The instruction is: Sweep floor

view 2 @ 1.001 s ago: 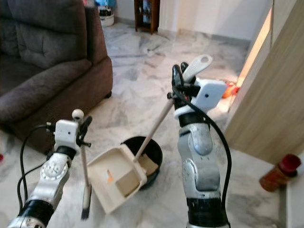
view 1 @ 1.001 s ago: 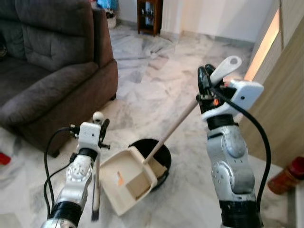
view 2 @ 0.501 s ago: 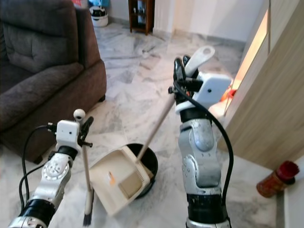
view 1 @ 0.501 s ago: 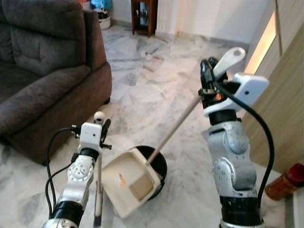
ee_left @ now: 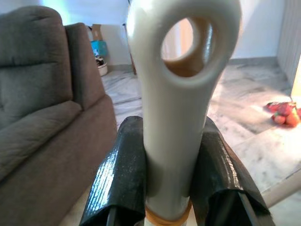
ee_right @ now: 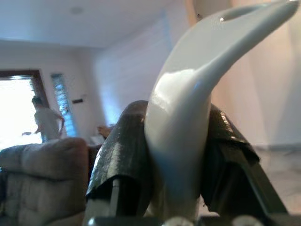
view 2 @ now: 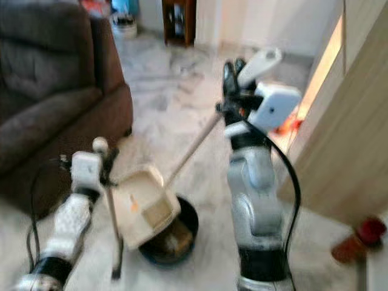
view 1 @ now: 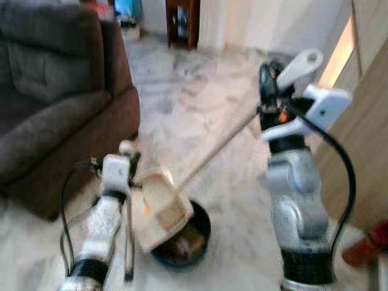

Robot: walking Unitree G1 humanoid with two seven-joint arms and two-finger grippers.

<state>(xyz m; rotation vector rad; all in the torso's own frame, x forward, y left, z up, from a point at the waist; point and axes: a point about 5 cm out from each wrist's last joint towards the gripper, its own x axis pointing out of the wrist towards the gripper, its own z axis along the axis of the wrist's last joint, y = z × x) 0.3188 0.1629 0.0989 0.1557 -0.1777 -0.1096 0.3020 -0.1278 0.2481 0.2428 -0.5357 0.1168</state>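
Right gripper (view 1: 271,79) clamped tight on the long cream-handled plastic dustpan (view 1: 159,208), pan tipped over a round black bin (view 1: 185,239) on the marble floor (view 1: 200,115), left gripper (ee_left: 171,183) squeezing a slim cream brush handle (ee_left: 181,94) (head views pretty blurry), dark grey sofa (view 1: 54,103) off to the left.

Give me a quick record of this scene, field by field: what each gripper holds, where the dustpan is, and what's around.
left gripper: shut on broom handle
right gripper: shut on dustpan handle
dustpan: tilted over the black bin
bin contents: brownish debris, blurred
floor: marble
sofa: dark grey, on the robot's left
image quality: head views blurred
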